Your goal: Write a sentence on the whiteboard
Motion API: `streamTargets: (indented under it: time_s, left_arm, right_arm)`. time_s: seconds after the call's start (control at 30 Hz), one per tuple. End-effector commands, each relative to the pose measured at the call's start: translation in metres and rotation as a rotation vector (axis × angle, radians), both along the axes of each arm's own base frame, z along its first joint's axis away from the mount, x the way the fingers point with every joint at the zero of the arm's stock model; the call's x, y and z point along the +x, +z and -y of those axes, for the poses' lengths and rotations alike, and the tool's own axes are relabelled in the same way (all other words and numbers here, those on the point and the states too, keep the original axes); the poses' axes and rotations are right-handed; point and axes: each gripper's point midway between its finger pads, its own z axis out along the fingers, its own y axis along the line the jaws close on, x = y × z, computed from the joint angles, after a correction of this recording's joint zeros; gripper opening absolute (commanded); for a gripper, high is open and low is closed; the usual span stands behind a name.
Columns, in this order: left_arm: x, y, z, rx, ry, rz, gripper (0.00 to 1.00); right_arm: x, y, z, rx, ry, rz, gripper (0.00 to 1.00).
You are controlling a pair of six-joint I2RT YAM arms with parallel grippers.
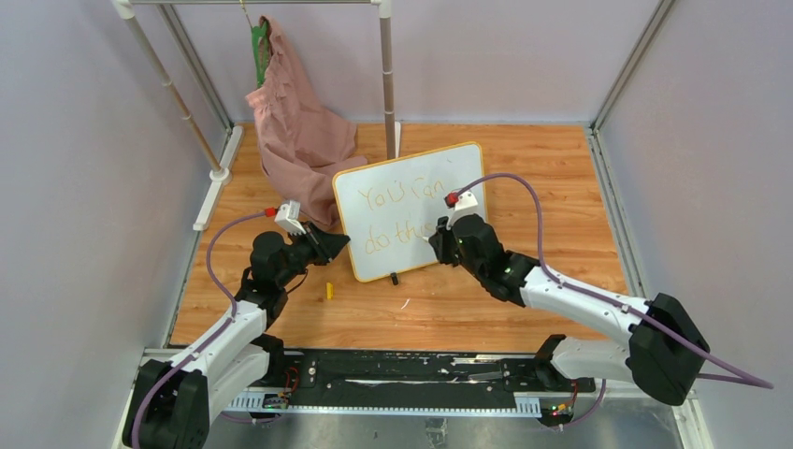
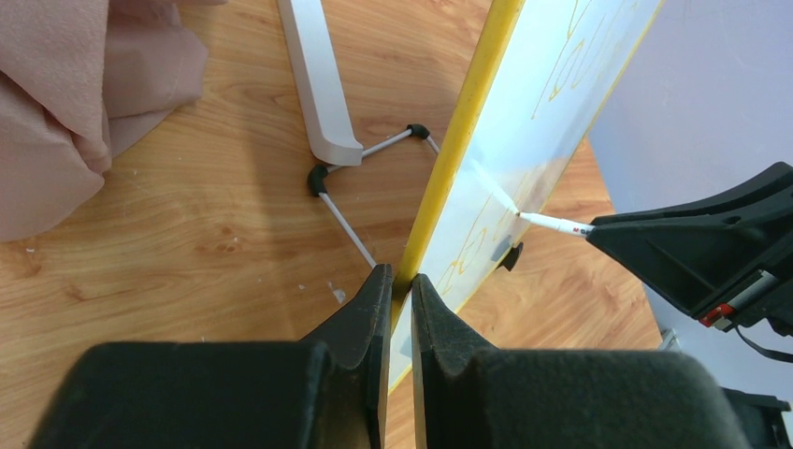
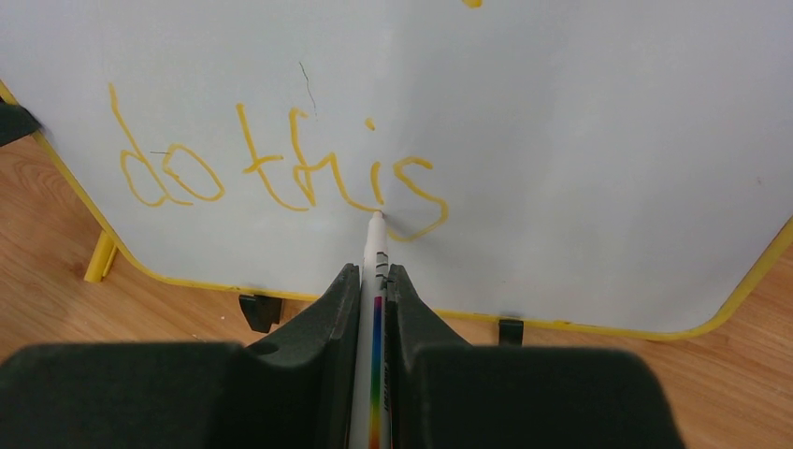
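Observation:
The whiteboard (image 1: 411, 168) stands tilted at the middle of the wooden table, yellow-framed, with black feet (image 3: 259, 310). The sentence (image 1: 397, 198) runs in two orange-yellow lines; the right wrist view shows "do this" (image 3: 281, 173). My left gripper (image 2: 400, 276) is shut on the board's yellow left edge (image 2: 468, 122). My right gripper (image 3: 373, 271) is shut on a white marker (image 3: 378, 245) with a rainbow stripe. The marker's tip touches the board at the bottom of the last "s". The left wrist view shows the marker (image 2: 552, 222) meeting the board face.
A pink garment (image 1: 295, 131) hangs from a white rack (image 1: 387, 75) behind the board, spilling onto the table. The rack's foot (image 2: 323, 84) and a wire stand (image 2: 351, 229) lie just behind the board. A small yellow cap (image 1: 329, 291) lies in front. Grey walls enclose the table.

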Motion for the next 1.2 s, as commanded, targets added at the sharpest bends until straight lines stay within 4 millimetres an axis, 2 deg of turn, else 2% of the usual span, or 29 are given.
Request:
streamTargets:
  time_s: [0.0, 0.17, 0.43, 0.57, 0.73, 1.03, 1.17]
  left_arm:
    - [0.002, 0.013, 0.003, -0.021, -0.004, 0.050, 0.00]
    - [0.002, 0.013, 0.002, -0.021, -0.003, 0.050, 0.00]
    - [0.002, 0.013, 0.002, -0.022, -0.003, 0.050, 0.00]
    - [0.002, 0.014, 0.003, -0.024, -0.004, 0.050, 0.00]
    - [0.002, 0.013, 0.003, -0.025, -0.006, 0.047, 0.00]
    - [0.002, 0.013, 0.003, -0.028, -0.004, 0.043, 0.00]
    - [0.002, 0.009, 0.003, -0.024, -0.004, 0.029, 0.00]
  right_arm:
    - [-0.003, 0.024, -0.003, 0.044, 0.021, 0.046, 0.00]
    - [-0.015, 0.036, 0.009, 0.072, 0.027, 0.064, 0.00]
    - [-0.033, 0.051, 0.040, 0.092, -0.003, 0.122, 0.00]
    - [-0.035, 0.044, 0.064, 0.070, -0.068, 0.163, 0.00]
    - [-0.036, 0.021, 0.082, 0.047, -0.123, 0.147, 0.00]
    - [-0.033, 0.009, 0.091, 0.151, -0.172, 0.257, 0.00]
    - [-0.031, 0.021, 0.089, 0.214, -0.168, 0.326, 0.00]
